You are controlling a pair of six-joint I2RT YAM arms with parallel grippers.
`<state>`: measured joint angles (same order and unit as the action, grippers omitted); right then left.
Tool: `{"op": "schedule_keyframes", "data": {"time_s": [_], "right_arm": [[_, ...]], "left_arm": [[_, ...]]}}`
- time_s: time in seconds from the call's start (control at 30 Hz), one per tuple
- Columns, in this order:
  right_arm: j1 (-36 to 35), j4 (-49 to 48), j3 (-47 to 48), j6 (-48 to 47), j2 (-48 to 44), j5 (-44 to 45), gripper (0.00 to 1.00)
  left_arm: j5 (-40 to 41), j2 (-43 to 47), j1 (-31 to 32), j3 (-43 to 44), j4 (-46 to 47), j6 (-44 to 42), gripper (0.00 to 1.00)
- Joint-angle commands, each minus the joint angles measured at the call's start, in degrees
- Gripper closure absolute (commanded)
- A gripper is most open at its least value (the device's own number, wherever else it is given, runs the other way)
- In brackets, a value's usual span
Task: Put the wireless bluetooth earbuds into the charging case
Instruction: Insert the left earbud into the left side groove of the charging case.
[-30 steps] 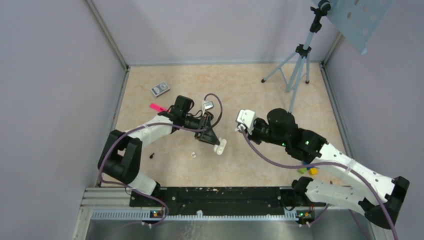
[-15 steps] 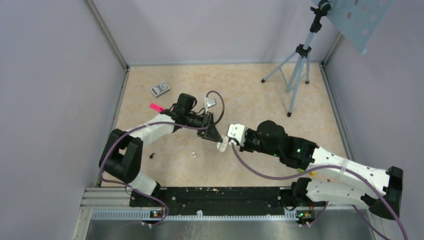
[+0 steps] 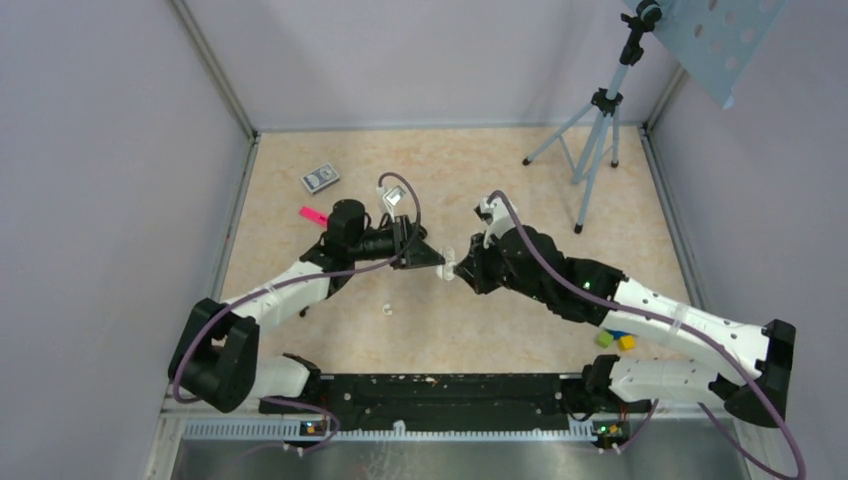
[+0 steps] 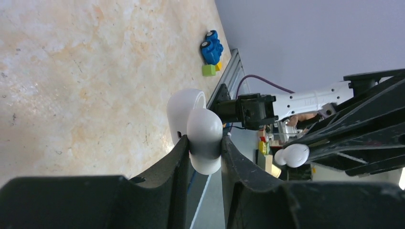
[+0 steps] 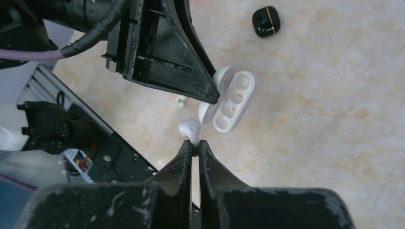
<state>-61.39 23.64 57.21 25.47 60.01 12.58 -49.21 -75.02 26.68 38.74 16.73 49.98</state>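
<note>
Lab cell — grey partition walls [image 3: 110,200], tripod [image 3: 592,140]

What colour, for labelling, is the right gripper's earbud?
The earbud is white, clearest in the right wrist view.

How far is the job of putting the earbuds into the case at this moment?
Done: the left end effector grips the open white case. In hand: the right end effector pinches one earbud beside the case, whose wells look empty. Left: seat it, then fetch the second earbud from the table.
</note>
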Motion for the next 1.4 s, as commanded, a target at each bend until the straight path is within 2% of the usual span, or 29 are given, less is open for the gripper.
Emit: {"op": "schedule_keyframes", "data": {"time_s": [0.0, 0.13, 0.4, 0.73, 1.37], "right_arm": [[-0.4, 0.8, -0.6, 19.9, -0.4, 0.9, 1.00], [-0.4, -3.1, -5.1, 24.9, -0.5, 1.8, 1.00], [-0.5, -5.3, -6.7, 25.9, 0.1, 7.8, 1.00], [-0.5, -8.1, -5.8, 26.0, 4.4, 8.9, 1.00], [-0.4, -7.5, -4.4, 28.9, 7.9, 13.3, 1.00]], "left_arm": [[2.2, 2.1, 0.2, 0.4, 6.0, 1.9, 1.00], [2.3, 2.4, 0.2, 0.6, 5.6, 1.5, 1.00], [2.3, 2.8, 0.1, 1.7, 3.1, 0.5, 1.00], [2.2, 3.6, 0.1, 1.7, 1.9, -0.2, 1.00], [2.0, 4.3, 0.2, 2.1, 1.3, -0.7, 1.00]]}}
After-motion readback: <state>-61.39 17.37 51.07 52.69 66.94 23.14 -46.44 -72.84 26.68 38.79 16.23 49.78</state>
